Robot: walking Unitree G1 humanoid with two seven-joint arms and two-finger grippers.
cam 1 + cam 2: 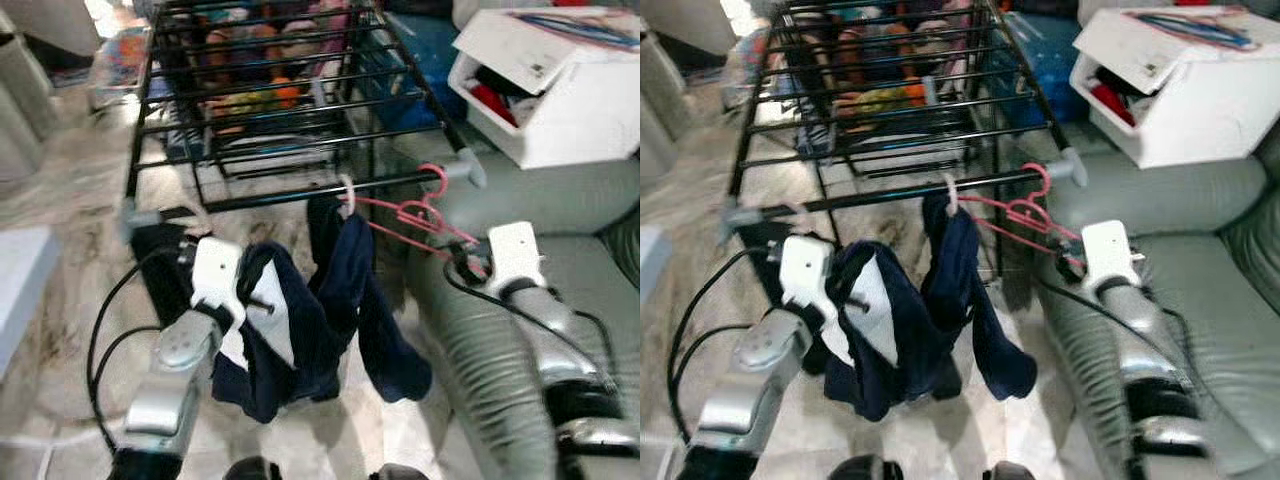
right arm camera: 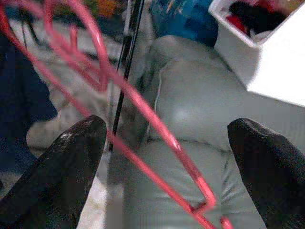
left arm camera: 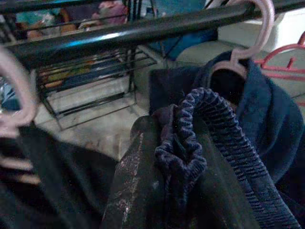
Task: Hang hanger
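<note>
The pink hanger point(image 1: 425, 215) hung hooked on the drying rack's front rail point(image 1: 300, 192), the right tool point(image 2: 167, 157) spread wide around its wire, the left tool point(image 3: 183, 157) pinching the navy garment point(image 1: 330, 300); withdrawing the right seemed next.

Black drying rack point(image 1: 290, 110) carries pink hanger point(image 1: 425, 215) and navy garment point(image 1: 350, 290).

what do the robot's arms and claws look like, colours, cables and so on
Both arms are silver-grey metal with rounded joint housings. Each ends in a white boxy wrist block, left and right. Black cables loop off both forearms, the left one in a wide arc. Each claw has two long black fingers with rounded, slightly scuffed tips.
</note>
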